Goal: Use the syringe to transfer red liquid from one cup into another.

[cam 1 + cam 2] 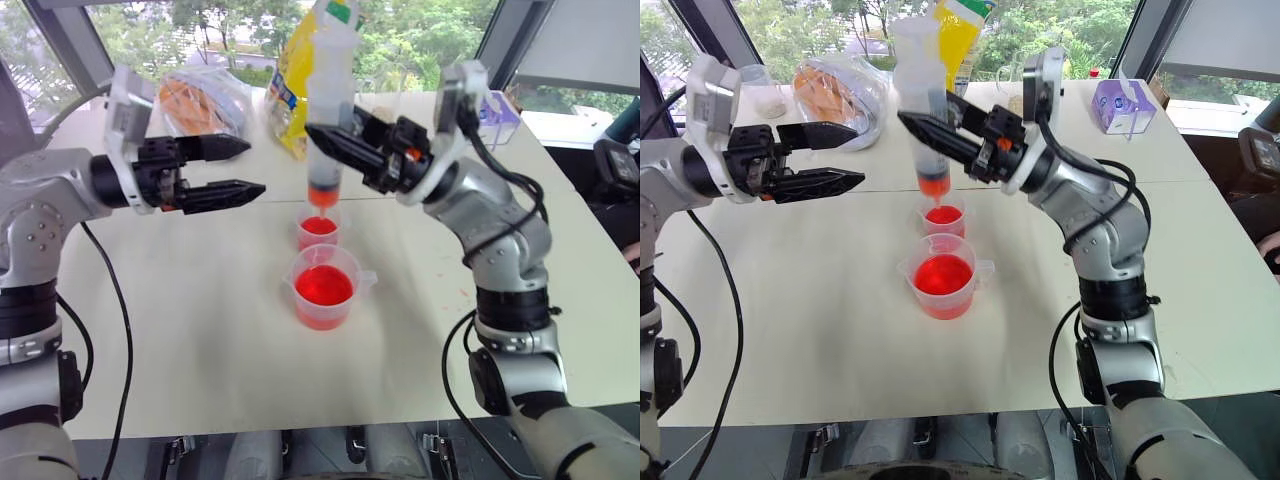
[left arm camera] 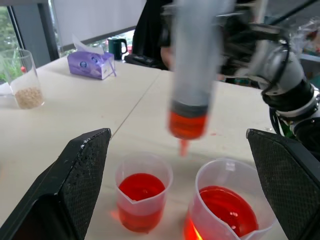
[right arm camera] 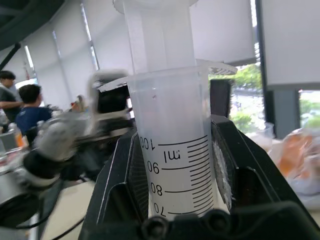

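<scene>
Holding the syringe [image 1: 327, 110] upright, the right gripper [image 1: 352, 148] clamps its barrel above the small cup [image 1: 318, 229]. Left gripper [image 1: 226, 168] stands released. Centre the tip, then press slowly.

Syringe [image 1: 327, 120] upright over smaller cup [image 1: 319, 229], beaker [image 1: 325, 287] beside

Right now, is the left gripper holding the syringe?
No, the left gripper is open and apart from the syringe, which the right gripper holds.

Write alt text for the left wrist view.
An upright syringe holding red liquid hangs above a small clear cup and a spouted beaker, both red inside, seen between the left gripper's open black fingers.
</scene>
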`<state>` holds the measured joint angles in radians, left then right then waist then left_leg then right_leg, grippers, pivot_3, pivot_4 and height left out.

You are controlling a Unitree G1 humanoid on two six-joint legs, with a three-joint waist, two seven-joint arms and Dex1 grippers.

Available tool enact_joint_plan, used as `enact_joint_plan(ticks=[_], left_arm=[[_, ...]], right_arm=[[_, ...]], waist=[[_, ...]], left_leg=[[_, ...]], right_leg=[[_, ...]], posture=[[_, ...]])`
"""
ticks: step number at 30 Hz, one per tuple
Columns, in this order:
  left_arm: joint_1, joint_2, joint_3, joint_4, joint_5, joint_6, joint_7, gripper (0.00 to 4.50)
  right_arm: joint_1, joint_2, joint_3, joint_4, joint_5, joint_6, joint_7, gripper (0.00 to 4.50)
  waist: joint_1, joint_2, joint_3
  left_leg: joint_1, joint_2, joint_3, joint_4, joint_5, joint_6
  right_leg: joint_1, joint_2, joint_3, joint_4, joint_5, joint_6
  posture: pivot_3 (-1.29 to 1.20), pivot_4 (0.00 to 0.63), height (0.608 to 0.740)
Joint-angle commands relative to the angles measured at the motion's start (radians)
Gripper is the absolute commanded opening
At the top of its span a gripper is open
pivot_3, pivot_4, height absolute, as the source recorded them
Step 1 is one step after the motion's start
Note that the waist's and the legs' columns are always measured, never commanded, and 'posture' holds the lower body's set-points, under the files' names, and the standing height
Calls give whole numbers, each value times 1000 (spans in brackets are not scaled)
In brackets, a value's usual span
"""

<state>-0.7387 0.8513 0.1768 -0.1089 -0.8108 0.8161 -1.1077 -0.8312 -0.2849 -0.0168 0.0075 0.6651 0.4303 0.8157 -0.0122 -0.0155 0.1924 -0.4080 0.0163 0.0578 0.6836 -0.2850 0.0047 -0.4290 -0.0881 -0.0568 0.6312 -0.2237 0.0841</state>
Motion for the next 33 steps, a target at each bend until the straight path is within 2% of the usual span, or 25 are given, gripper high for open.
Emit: enact_joint_plan(ticks=[1,6,11,15,21,24,31,32,33], left_arm=[[-22,-5,23,-12,1,-25,14,4474],[-133,-71,20,61,17,-45,87,4474],[-228,-148,-31,139,77,-103,101,4474],[-334,-247,-63,256,134,-160,132,4474],[-416,-323,-91,380,190,-218,106,4474],[-427,-338,-93,404,202,-226,89,3684],[-421,-348,-104,408,214,-226,51,215],[-419,-349,-105,408,216,-226,48,28],[-418,-350,-105,408,218,-226,46,28]], right_arm=[[-37,32,3,122,-68,-117,41,1362],[-25,76,17,255,-148,-229,67,1362],[-19,89,15,268,-165,-250,74,1362],[-9,95,16,262,-174,-251,74,1362],[5,101,22,246,-182,-250,75,1362],[7,102,24,241,-184,-249,76,1362],[7,103,24,232,-186,-244,77,1362],[5,103,24,229,-186,-243,77,1362],[4,103,24,227,-185,-241,75,1362]], waist=[[-1,0,0],[1,0,0],[-1,0,0],[0,0,0],[-5,0,0],[-6,0,0],[-3,0,0],[-3,0,0],[-3,0,0]], left_leg=[[0,0,0,0,0,0],[-1,0,0,0,0,0],[-1,0,0,0,0,0],[-1,0,0,0,0,0],[0,-1,1,0,1,-1],[0,-1,1,0,1,-1],[-1,0,1,0,1,-1],[-1,0,1,0,1,-1],[-1,0,1,0,1,-1]], right_leg=[[0,0,0,0,0,0],[0,0,0,0,0,0],[0,0,0,0,0,0],[0,0,0,0,0,0],[-1,0,0,0,0,0],[-1,0,0,1,0,0],[-1,0,0,0,0,0],[-1,0,0,1,0,0],[-1,0,0,1,0,0]], posture=[[0,150,740],[0,150,740],[0,150,740],[0,150,740],[0,150,740],[0,150,740],[0,150,740],[0,150,740],[0,150,740]])
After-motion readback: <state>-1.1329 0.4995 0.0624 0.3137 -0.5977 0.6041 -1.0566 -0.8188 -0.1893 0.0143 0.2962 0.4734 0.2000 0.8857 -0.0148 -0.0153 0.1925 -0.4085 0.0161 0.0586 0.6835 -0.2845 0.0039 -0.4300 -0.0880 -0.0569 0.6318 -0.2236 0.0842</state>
